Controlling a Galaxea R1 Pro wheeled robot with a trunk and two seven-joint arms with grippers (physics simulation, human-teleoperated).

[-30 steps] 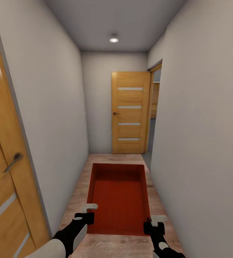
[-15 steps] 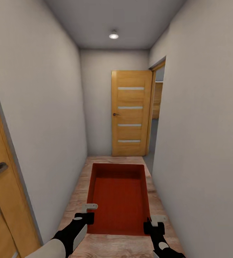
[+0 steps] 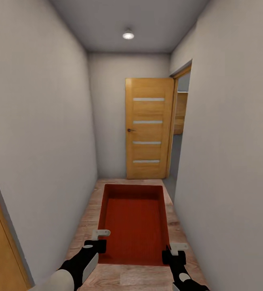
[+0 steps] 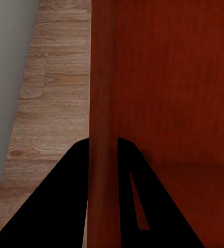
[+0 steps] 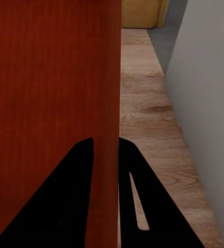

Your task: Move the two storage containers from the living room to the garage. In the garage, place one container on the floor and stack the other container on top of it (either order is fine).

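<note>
One orange-red open-topped storage container [image 3: 133,222] hangs level in front of me over a light wood plank floor, its long side pointing down a narrow corridor. My left gripper [image 3: 100,239] is shut on the thin ribbed left wall near the container's near corner. My right gripper [image 3: 174,249] is shut on the right wall near the other near corner. In the left wrist view the container wall [image 4: 102,93] runs between the black fingers of the left gripper [image 4: 102,143]. In the right wrist view the container wall [image 5: 107,77] stands the same way in the right gripper [image 5: 106,141].
White walls stand close on both sides. A wooden door [image 3: 149,129] stands at the corridor's far end beside an open doorway [image 3: 180,121] on the right, with grey floor [image 3: 172,161] beyond. Another wooden door's edge [image 3: 0,250] shows at the near left.
The whole view has advanced down the corridor: the left door has slid nearly out of frame and the far door looks larger. Both grippers and the container keep their places in the picture.
</note>
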